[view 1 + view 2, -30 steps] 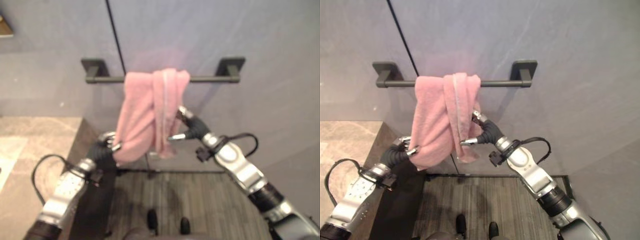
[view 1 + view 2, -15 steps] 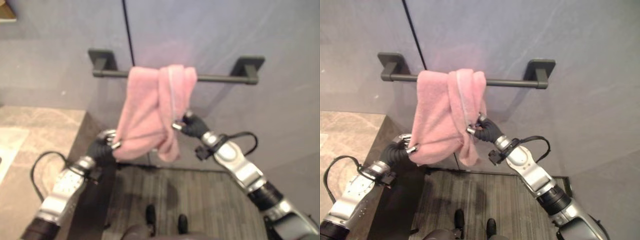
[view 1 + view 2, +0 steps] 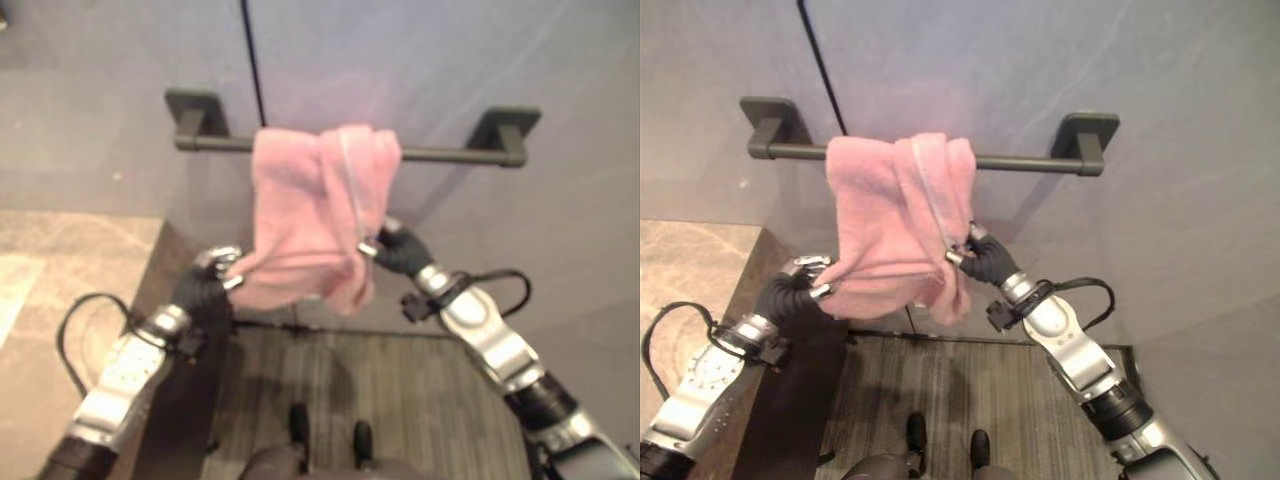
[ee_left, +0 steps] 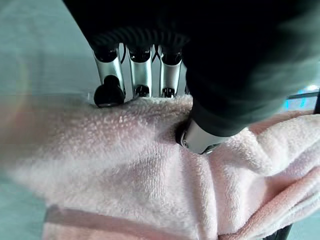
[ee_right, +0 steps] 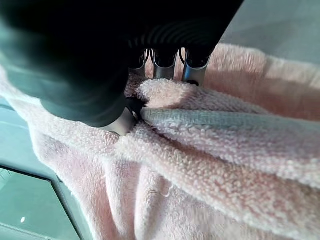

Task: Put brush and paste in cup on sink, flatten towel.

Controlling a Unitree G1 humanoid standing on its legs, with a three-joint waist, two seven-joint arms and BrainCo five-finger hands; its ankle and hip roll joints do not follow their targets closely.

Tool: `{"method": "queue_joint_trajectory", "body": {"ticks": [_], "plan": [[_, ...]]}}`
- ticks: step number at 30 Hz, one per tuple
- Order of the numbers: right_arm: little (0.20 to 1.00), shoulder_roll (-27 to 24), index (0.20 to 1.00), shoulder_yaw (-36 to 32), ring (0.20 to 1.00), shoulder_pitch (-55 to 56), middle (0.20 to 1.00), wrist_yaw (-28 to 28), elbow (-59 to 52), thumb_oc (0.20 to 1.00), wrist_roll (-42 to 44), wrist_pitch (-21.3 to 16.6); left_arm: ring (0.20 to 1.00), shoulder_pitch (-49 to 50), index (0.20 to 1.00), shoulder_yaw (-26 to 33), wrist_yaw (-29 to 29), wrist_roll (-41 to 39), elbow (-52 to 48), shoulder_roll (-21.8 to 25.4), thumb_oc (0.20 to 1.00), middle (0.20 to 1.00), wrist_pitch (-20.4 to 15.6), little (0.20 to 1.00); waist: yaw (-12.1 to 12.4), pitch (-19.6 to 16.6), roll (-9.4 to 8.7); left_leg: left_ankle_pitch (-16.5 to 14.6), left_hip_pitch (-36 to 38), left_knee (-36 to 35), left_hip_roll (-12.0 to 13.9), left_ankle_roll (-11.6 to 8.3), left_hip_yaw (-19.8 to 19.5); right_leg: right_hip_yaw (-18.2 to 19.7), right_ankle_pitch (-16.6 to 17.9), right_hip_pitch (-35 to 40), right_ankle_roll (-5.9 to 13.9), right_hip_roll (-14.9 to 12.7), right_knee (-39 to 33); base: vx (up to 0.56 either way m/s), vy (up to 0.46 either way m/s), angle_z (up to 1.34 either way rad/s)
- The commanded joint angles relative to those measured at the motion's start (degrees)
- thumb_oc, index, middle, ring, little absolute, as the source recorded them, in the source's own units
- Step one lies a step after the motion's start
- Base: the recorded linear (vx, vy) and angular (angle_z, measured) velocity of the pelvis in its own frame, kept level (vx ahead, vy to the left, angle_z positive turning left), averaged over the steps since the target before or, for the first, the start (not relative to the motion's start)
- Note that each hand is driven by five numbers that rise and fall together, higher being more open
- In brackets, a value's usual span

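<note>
We have our left hand (image 3: 805,283) pinched on the lower left edge of the bunched pink fleecy towel (image 3: 898,215) and our right hand (image 3: 980,259) pinched on its right fold, likely to draw it apart along the dark wall-mounted rail (image 3: 1030,163) it hangs over

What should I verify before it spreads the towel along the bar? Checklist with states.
1. Left hand pinching the pink towel at its lower left edge: ok.
2. Right hand pinching the right edge: ok.
3. Towel draped over the towel bar: ok.
4. Towel flat: not ok, bunched near mid-bar.
5. Bare bar on both sides for spreading: ok.
6. Grip firmness: cannot tell.
</note>
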Motion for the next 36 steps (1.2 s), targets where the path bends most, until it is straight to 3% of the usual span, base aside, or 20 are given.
{"method": "queue_joint_trajectory", "body": {"ticks": [1, 3, 5, 8, 9, 10, 15, 16, 17, 18, 19, 20, 21, 22, 23, 24, 25, 33, 34, 36], "plan": [[0.200, -2.3, 0.200, -7.1, 0.200, 1.5, 0.200, -1.7, -3.0, 0.200, 0.4, -3.6, 0.200, 0.8, 0.200, 6.7, 1.8, -2.4, 2.7, 1.8, 0.200, 0.200, -2.9, 0.200, 0.3, -1.3, -0.86, -9.6, 2.2, 0.8, -2.5, 2.97, -0.6, -4.3, 0.8, -0.5, 3.91, -4.7, -0.1, 0.00, 0.002, -0.15], [0.222, -2.2, 0.222, -7.6, 0.222, 2.3, 0.222, -1.5, -2.6, 0.222, 0.3, -3.3, 0.200, 1.4, 0.200, 7.0, 2.2, 1.0, 2.5, 3.1, 0.200, 0.200, -3.3, 0.200, 0.3, -1.3, -0.82, -9.7, 2.4, 0.8, -2.4, 2.96, -0.3, -4.4, 0.9, -0.5, 3.96, -4.7, -0.1, 0.00, 0.001, -0.08], [0.338, -2.1, 0.338, -7.9, 0.338, 2.8, 0.338, -1.5, -2.4, 0.338, 0.6, -3.5, 0.200, 1.8, 0.200, 8.3, 2.2, -1.0, 2.9, 1.8, 0.200, 0.200, -3.4, 0.200, 0.3, -1.6, -0.78, -9.8, 2.5, 0.8, -2.4, 2.90, -0.1, -4.8, 0.8, -0.4, 4.01, -4.7, -0.1, 0.00, 0.000, 0.00], [0.310, -2.2, 0.310, -8.3, 0.310, 3.0, 0.310, -1.2, -2.2, 0.310, 0.5, -3.4, 0.200, 2.7, 0.200, 9.0, 2.2, 0.7, 2.8, 2.5, 0.200, 0.200, -3.6, 0.200, 0.4, -1.7, -0.74, -9.8, 2.6, 0.8, -2.3, 2.86, 0.0, -4.8, 0.7, -0.4, 4.05, -4.7, -0.1, 0.00, 0.000, 0.00], [0.216, -2.3, 0.216, -8.3, 0.216, 3.0, 0.216, -1.2, -2.2, 0.216, 0.4, -3.4, 0.200, 2.8, 0.200, 9.2, 2.3, 0.9, 2.9, 2.6, 0.200, 0.200, -3.6, 0.200, 0.4, -1.7, -0.75, -9.8, 2.6, 0.8, -2.3, 2.85, 0.1, -4.8, 0.7, -0.4, 4.04, -4.7, -0.1, 0.00, 0.000, 0.00], [0.200, -2.3, 0.200, -8.5, 0.200, 3.1, 0.200, -1.3, -2.2, 0.200, 0.1, -3.5, 0.200, 2.8, 0.200, 9.4, 2.4, 0.1, 3.4, 1.9, 0.200, 0.200, -3.5, 0.200, 0.3, -1.7, -0.73, -9.8, 2.6, 0.8, -2.3, 2.80, 0.1, -4.9, 0.7, -0.4, 4.04, -4.7, -0.1, 0.00, 0.000, 0.00], [0.235, -2.1, 0.235, -9.0, 0.235, 3.2, 0.235, -1.7, -2.1, 0.235, -0.5, -3.6, 0.200, 3.4, 0.200, 10.1, 2.7, 0.7, 3.9, 1.5, 0.200, 0.200, -3.6, 0.200, 0.4, -1.7, -0.65, -9.8, 2.5, 0.8, -2.3, 2.71, 0.0, -5.4, 0.6, -0.4, 3.95, -4.7, -0.1, 0.00, 0.000, 0.00], [0.416, -2.0, 0.416, -9.2, 0.416, 3.1, 0.416, -1.8, -2.2, 0.416, -1.0, -3.6, 0.200, 3.7, 0.200, 10.5, 2.9, 2.0, 3.7, 2.0, 0.200, 0.200, -3.7, 0.200, 0.5, -1.6, -0.64, -9.8, 2.5, 0.8, -2.2, 2.71, -0.1, -5.5, 0.6, -0.4, 3.94, -4.8, -0.1, 0.00, 0.000, 0.00], [0.454, -2.0, 0.454, -9.1, 0.454, 3.1, 0.454, -1.8, -2.2, 0.454, -1.0, -3.6, 0.200, 3.7, 0.200, 10.5, 2.9, 2.1, 3.7, 2.0, 0.200, 0.200, -3.7, 0.200, 0.5, -1.6, -0.66, -9.8, 2.5, 0.8, -2.2, 2.71, -0.1, -5.5, 0.6, -0.4, 3.94, -4.8, -0.1, 0.00, 0.000, 0.00], [0.586, -1.8, 0.586, -9.4, 0.586, 3.1, 0.586, -2.2, -2.1, 0.586, -1.3, -3.7, 0.200, 3.8, 0.200, 10.6, 2.9, 1.5, 3.7, 1.5, 0.200, 0.200, -3.7, 0.200, 0.5, -1.6, -0.63, -9.8, 2.5, 0.8, -2.2, 2.72, 0.0, -5.7, 0.6, -0.4, 3.97, -4.8, -0.1, 0.00, 0.000, 0.00], [0.768, -1.7, 0.768, -9.5, 0.768, 2.8, 0.768, -2.7, -1.9, 0.768, -2.1, -3.7, 0.200, 3.6, 0.200, 10.6, 3.1, 1.0, 4.1, 0.9, 0.200, 0.200, -3.6, 0.200, 0.5, -1.6, -0.64, -9.8, 2.5, 0.8, -2.2, 2.73, 0.1, -5.7, 0.7, -0.4, 3.97, -4.8, -0.1, 0.00, 0.000, 0.00], [0.768, -1.7, 0.768, -9.7, 0.768, 2.6, 0.768, -3.1, -2.0, 0.768, -3.2, -3.7, 0.200, 3.7, 0.200, 11.0, 3.4, 1.6, 4.0, 1.0, 0.200, 0.200, -3.7, 0.200, 0.5, -1.5, -0.62, -9.8, 2.5, 0.8, -2.2, 2.69, 0.1, -5.8, 0.7, -0.4, 3.98, -4.8, -0.1, 0.00, 0.000, 0.00], [1.000, -1.7, 1.000, -9.9, 1.000, 2.5, 1.000, -2.9, -2.6, 1.000, -3.3, -3.9, 0.200, 4.0, 0.200, 11.3, 3.2, 1.4, 3.6, 0.9, 0.200, 0.200, -3.7, 0.200, 0.5, -1.4, -0.57, -9.8, 2.5, 0.8, -2.2, 2.69, 0.2, -5.9, 0.8, -0.4, 4.01, -4.8, -0.1, 0.00, 0.000, 0.00], [1.000, -1.4, 1.000, -9.4, 1.000, 2.7, 1.000, -2.5, -1.6, 1.000, -3.9, -3.8, 0.200, 4.4, 0.200, 10.1, 3.1, 1.7, 5.1, 0.3, 0.200, 0.200, -3.2, 0.200, 0.5, -1.4, -0.61, -9.8, 2.4, 0.8, -2.2, 2.66, 0.2, -6.0, 0.9, -0.4, 4.05, -4.9, -0.1, 0.00, 0.000, 0.00], [0.576, -1.4, 0.576, -9.1, 0.576, 1.8, 0.576, -3.3, -1.4, 0.576, -5.3, -3.6, 0.200, 3.7, 0.200, 10.2, 3.3, 4.1, 4.1, 1.7, 0.200, 0.200, -3.5, 0.200, 0.5, -1.4, -0.49, -9.8, 2.4, 0.8, -2.2, 2.61, 0.2, -5.9, 0.9, -0.5, 4.03, -4.9, -0.1, 0.00, 0.000, 0.00], [0.523, -1.4, 0.523, -9.2, 0.523, 1.8, 0.523, -3.3, -1.4, 0.523, -5.3, -3.5, 0.200, 3.7, 0.200, 10.3, 3.2, 4.0, 4.1, 1.8, 0.200, 0.200, -3.5, 0.200, 0.5, -1.4, -0.50, -9.8, 2.3, 0.8, -2.2, 2.61, 0.2, -5.9, 0.9, -0.5, 4.03, -4.9, -0.1, 0.00, 0.000, 0.00], [0.222, -1.3, 0.222, -9.5, 0.222, 2.3, 0.222, -3.0, -2.0, 0.222, -4.7, -4.1, 0.200, 4.2, 0.200, 10.6, 2.8, 0.1, 4.5, 0.0, 0.200, 0.200, -3.4, 0.200, 0.3, -1.4, -0.62, -9.8, 2.3, 0.8, -2.2, 2.64, 0.2, -6.1, 0.8, -0.5, 3.98, -4.9, -0.1, 0.00, 0.000, 0.00], [0.200, -1.8, 0.200, -8.3, 0.200, 1.8, 0.200, -1.6, -2.2, 0.200, -3.5, -3.9, 0.200, 3.2, 0.200, 10.0, 2.9, 2.4, 3.6, 1.5, 0.200, 0.200, -3.7, 0.200, 0.2, -1.6, -0.55, -9.8, 2.6, 0.8, -2.1, 2.43, -0.1, -6.3, 0.5, -0.1, 3.77, -4.9, -0.1, 0.00, 0.000, -0.01], [0.523, -2.1, 0.523, -7.7, 0.523, 1.6, 0.523, -1.1, -2.7, 0.523, -3.1, -3.6, 0.200, 2.8, 0.200, 9.4, 2.7, 3.1, 3.9, 2.0, 0.200, 0.200, -3.5, 0.200, 0.2, -1.6, -0.46, -9.8, 2.6, 0.8, -2.1, 2.38, -0.2, -6.3, 0.3, -0.1, 3.74, -4.9, -0.1, 0.00, 0.000, 0.00], [1.000, -2.2, 1.000, -7.7, 1.000, 1.9, 1.000, -0.8, -3.0, 1.000, -2.9, -3.6, 0.200, 2.8, 0.200, 9.0, 2.6, 3.4, 4.0, 2.2, 0.200, 0.200, -3.4, 0.200, 0.2, -1.6, -0.36, -9.8, 2.7, 0.8, -2.1, 2.38, -0.1, -6.3, 0.3, 0.0, 3.74, -4.9, -0.1, 0.00, 0.000, 0.00]]}}
